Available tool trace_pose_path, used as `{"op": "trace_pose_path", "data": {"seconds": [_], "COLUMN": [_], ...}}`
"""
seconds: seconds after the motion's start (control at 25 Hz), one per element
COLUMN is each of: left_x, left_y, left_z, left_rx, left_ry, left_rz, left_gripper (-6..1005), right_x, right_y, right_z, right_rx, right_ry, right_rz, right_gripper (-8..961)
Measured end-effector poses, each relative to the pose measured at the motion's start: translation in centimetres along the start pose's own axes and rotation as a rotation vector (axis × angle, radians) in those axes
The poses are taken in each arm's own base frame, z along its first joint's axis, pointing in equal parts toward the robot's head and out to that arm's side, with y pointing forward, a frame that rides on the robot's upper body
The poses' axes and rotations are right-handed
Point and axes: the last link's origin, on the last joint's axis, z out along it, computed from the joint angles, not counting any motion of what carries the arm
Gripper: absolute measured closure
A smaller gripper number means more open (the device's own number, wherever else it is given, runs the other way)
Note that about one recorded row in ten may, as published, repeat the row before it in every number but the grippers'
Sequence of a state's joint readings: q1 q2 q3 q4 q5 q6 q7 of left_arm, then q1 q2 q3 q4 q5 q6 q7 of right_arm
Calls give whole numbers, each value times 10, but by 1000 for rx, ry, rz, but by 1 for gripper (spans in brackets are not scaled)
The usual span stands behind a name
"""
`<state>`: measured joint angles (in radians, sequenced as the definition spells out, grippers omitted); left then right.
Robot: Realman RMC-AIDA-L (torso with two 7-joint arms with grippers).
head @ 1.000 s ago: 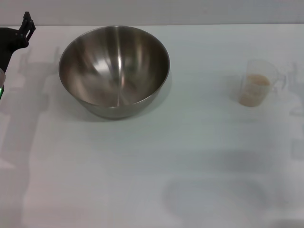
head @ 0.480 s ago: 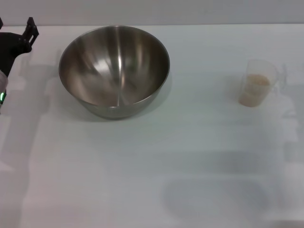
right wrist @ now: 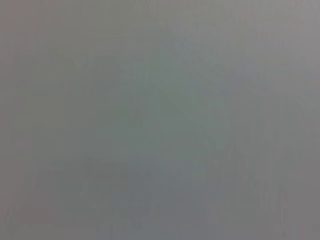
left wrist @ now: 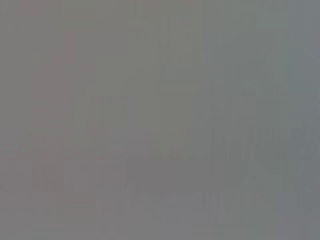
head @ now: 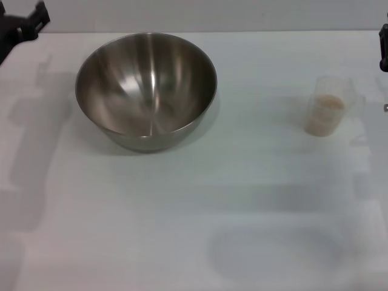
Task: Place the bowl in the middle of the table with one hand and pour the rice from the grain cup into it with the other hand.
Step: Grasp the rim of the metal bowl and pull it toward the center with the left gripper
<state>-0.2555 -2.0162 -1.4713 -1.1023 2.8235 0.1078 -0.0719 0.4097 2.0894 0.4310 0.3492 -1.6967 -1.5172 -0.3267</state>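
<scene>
a large steel bowl sits upright on the white table, left of the middle and toward the far side, and the clear grain cup stands upright well apart to its right with rice inside. the left gripper shows only at the far left corner and the right gripper only at the right edge, both clear of the objects; whether their fingers are apart or together cannot be told.

Empty bowl; rice-filled grain cup
</scene>
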Motion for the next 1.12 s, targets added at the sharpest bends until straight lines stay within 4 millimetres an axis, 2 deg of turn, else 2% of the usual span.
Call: {"op": "trace_pose_path", "data": {"seconds": [0.08, 0.28, 0.36, 0.4, 0.44, 0.68, 0.96, 1.12], "left_x": [15, 39, 51, 51, 60, 65, 50, 45], "left_y": [3, 6, 14, 14, 22, 37, 43, 42], "left_z": [-2, -9, -16, -16, -23, -31, -18, -12], "left_rx": [-4, 10, -13, -13, -45, -116, -133, -128], "left_ry": [-52, -263, -332, -332, -352, -417, -534, -530], "left_rz": [-6, -36, -10, -10, -1, 32, 33, 29], "left_gripper": [252, 255, 256, 256, 257, 259, 263, 265], "right_x": [0, -2, -2, -2, -3, -3, -4, -4], "right_y": [1, 2, 2, 2, 2, 3, 4, 3], "right_z": [1, 3, 4, 4, 4, 5, 6, 6], "right_rx": [-2, -2, -4, -4, -5, -5, -14, -15], "right_ry": [-1, -10, -14, -14, -16, -20, -25, -26], "right_rz": [1, 3, 2, 2, 2, 1, -3, -4], "right_gripper": [409, 409, 409, 409, 409, 410, 410, 410]}}
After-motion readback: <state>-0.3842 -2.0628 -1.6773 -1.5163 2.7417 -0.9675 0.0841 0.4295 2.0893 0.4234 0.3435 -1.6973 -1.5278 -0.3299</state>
